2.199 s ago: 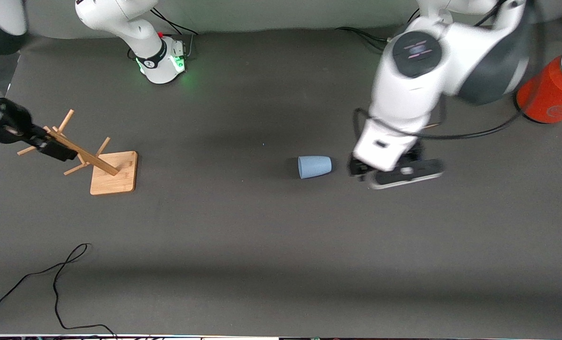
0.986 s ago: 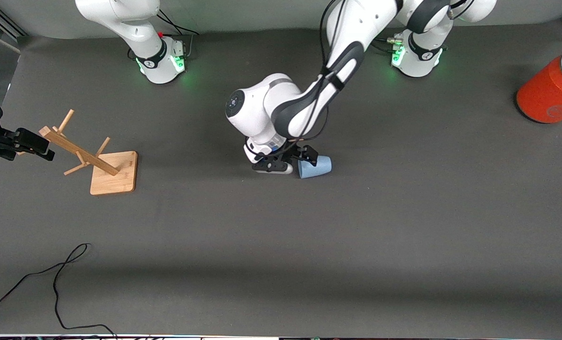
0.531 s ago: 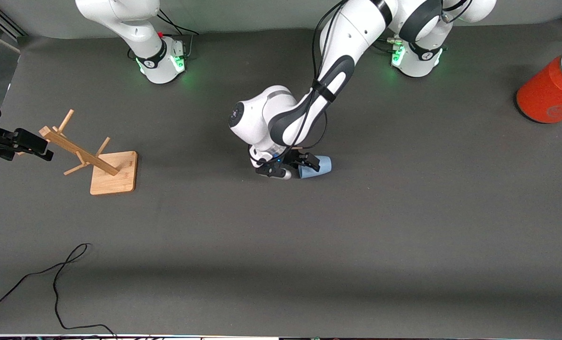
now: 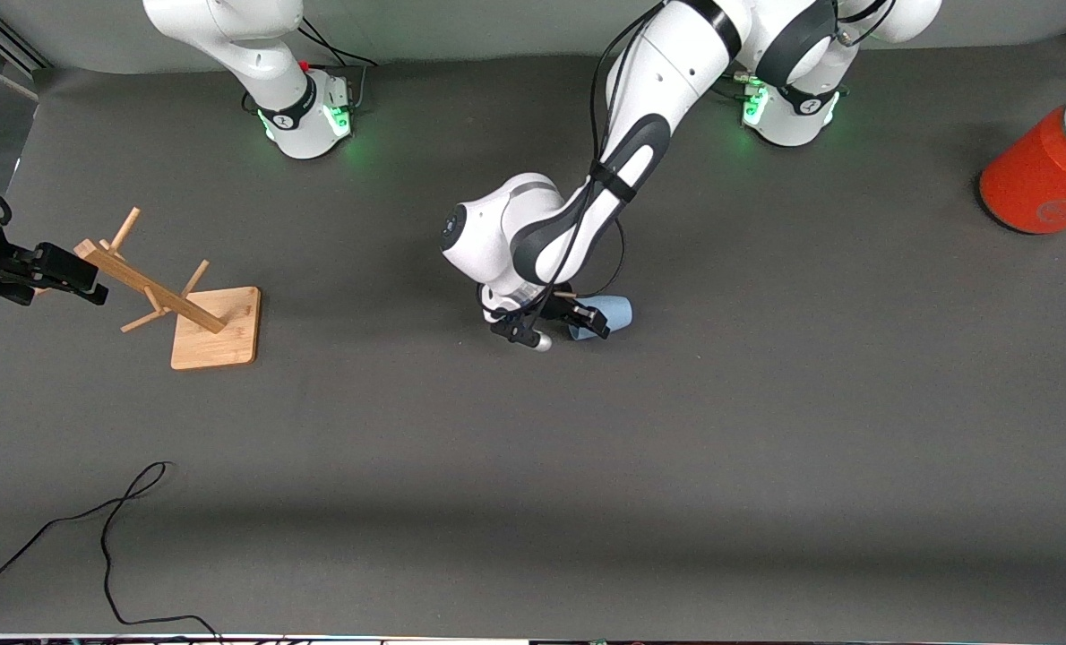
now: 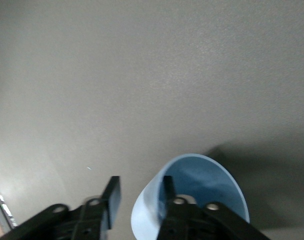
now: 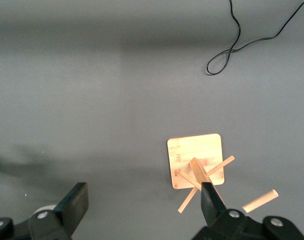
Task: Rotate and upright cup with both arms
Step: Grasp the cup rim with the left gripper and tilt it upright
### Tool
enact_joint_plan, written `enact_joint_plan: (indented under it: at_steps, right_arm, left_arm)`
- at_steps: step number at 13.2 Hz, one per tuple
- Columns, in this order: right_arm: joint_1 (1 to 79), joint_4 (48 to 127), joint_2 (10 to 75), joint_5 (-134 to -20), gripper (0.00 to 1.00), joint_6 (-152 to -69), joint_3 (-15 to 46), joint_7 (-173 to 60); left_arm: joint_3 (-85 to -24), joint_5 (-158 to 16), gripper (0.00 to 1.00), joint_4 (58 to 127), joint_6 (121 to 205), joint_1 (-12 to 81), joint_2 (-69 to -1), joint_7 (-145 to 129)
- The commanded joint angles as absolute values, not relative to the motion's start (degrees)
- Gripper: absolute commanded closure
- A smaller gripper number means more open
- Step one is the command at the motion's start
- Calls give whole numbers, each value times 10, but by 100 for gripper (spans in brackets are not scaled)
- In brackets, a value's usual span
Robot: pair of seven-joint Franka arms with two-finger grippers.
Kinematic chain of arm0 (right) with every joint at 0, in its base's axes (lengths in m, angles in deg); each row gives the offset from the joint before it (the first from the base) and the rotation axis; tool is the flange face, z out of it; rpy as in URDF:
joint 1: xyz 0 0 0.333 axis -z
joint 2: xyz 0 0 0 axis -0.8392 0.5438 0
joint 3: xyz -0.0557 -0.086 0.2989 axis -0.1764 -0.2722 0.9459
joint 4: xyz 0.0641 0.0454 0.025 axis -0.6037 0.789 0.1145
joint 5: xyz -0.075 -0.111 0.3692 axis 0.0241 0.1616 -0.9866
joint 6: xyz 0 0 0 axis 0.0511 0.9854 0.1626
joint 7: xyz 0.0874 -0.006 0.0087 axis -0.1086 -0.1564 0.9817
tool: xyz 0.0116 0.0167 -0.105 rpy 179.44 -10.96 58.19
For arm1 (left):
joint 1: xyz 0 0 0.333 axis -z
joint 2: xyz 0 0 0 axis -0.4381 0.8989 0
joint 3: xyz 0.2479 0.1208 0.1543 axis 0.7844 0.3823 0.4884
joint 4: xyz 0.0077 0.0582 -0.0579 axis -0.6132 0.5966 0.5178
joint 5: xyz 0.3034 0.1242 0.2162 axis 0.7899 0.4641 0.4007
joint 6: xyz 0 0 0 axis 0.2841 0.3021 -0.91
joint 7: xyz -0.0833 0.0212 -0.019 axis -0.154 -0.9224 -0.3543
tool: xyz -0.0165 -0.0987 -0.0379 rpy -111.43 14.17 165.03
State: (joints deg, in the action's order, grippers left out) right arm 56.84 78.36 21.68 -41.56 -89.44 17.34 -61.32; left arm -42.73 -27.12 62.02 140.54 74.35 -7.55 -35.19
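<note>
Left gripper point(image 4: 573, 320) is closing on the cup point(image 4: 612, 313) wall at the rim – handy for tipping it upright; right gripper point(image 6: 142, 210) waits, spread wide, above the wooden rack point(image 6: 202, 172).

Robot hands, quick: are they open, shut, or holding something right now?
Left gripper: closing on the rim of the small light-blue tapered cup, one finger inside it, one outside.
Right gripper: open, holding nothing, waiting above the wooden peg rack.

Even, soft overhead light; matte desk point(image 4: 766, 448) glare-free. Green base glow at 12 o'clock. Broad faint shadow band at 6 o'clock. Left wrist view slightly blurred.
</note>
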Motion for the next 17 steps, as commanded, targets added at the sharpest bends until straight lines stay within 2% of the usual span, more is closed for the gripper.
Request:
enact_joint_plan:
  at_steps: [1,5,8,11,13,15,17]
  right_arm:
    - [573,794,210,-407,0,-901,178,-600]
    - [567,790,208,-407,0,-895,179,-607]
    - [566,788,212,-408,0,-894,179,-610]
    - [566,788,213,-408,0,-894,179,-609]
    - [566,787,211,-408,0,-894,179,-610]
    - [566,788,211,-408,0,-887,179,-610]
    - [566,788,211,-408,0,-886,179,-610]
  left_arm:
    - [-425,-238,100,614,1354,754,-82,-322]
    - [-425,-261,100,600,1295,746,-148,-320]
    - [-425,-354,100,614,1272,674,-280,-323]
    - [-425,-443,100,664,1300,612,-391,-355]
    - [-424,-490,100,750,1381,584,-454,-393]
    - [-424,-508,100,881,1522,573,-512,-453]
    - [-424,-507,100,957,1641,572,-515,-520]
